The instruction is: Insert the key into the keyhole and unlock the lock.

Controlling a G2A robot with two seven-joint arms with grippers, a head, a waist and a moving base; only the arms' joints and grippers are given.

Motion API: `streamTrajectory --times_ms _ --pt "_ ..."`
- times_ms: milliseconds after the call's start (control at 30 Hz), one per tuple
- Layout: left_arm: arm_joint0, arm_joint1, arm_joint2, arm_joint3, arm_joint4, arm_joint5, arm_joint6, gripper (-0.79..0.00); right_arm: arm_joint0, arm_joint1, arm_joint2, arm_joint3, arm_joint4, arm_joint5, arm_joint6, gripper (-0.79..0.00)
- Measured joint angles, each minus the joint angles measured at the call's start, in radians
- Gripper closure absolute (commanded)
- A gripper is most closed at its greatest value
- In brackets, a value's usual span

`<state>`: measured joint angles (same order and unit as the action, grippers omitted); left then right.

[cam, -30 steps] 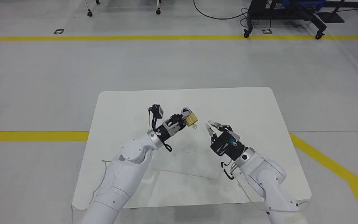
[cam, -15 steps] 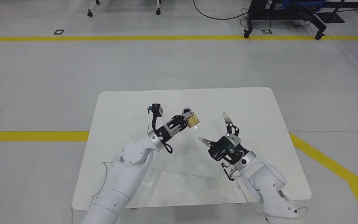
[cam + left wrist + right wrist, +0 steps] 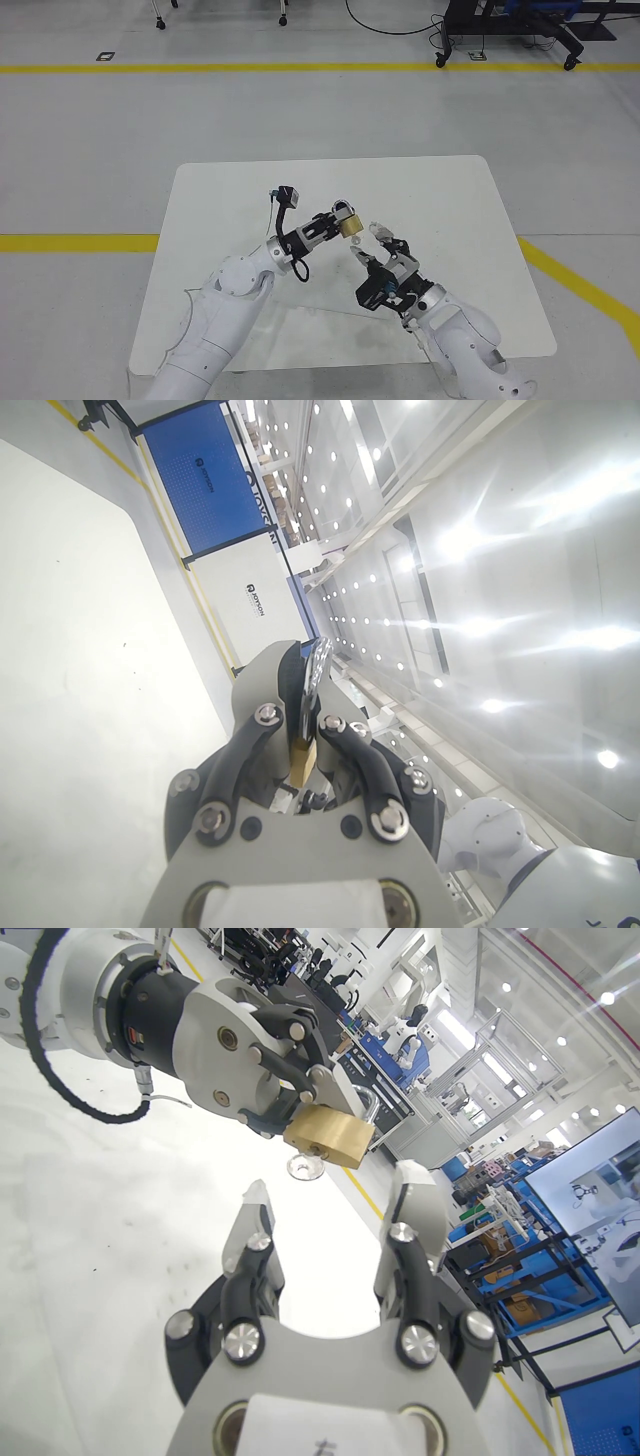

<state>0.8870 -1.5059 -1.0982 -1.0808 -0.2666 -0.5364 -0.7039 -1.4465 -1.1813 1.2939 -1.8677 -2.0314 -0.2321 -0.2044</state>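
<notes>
Brass padlock (image 3: pixel 330 1135) hangs above the table (image 3: pixel 460 200), pinched by its shackle in the left gripper (image 3: pixel 347 1100), with its keyhole face turned toward the right gripper (image 3: pixel 332 1188). Its key (image 3: pixel 305 1167) sits in that keyhole, the round silver head jutting from the padlock's underside with nothing gripping it.

That is no change. Compared with a second back, the right gripper no longer has its fingers drawn nearly together. Half a second back it stands off from the padlock, splayed wide. Now it is rolled to a new angle and close below the key head again, fingers wide apart and empty. The left arm, meanwhile, carries the padlock slightly nearer the right gripper than before.

Insertion looks done, and I read the release as a regrasp for the turn. The shackle seems still seated in the padlock body — though the left fingers hide part of it — so unlocking probably remains.
</notes>
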Motion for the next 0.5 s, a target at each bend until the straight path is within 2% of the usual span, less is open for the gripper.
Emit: streamTrajectory --times_ms 167,367,500 --pt "-0.002 0.001 0.004 0.004 0.006 -0.005 0.010 0.000 -0.005 0.001 -0.007 0.008 -0.013 0.018 -0.031 -0.182" --pt "-0.004 0.002 0.007 0.006 -0.002 -0.005 0.004 0.000 -0.003 0.001 -0.007 0.014 -0.011 0.019 -0.043 -0.123" --pt "-0.004 0.003 0.007 0.005 -0.008 -0.004 0.003 0.000 -0.001 0.002 -0.007 0.015 -0.013 0.019 -0.047 -0.117"
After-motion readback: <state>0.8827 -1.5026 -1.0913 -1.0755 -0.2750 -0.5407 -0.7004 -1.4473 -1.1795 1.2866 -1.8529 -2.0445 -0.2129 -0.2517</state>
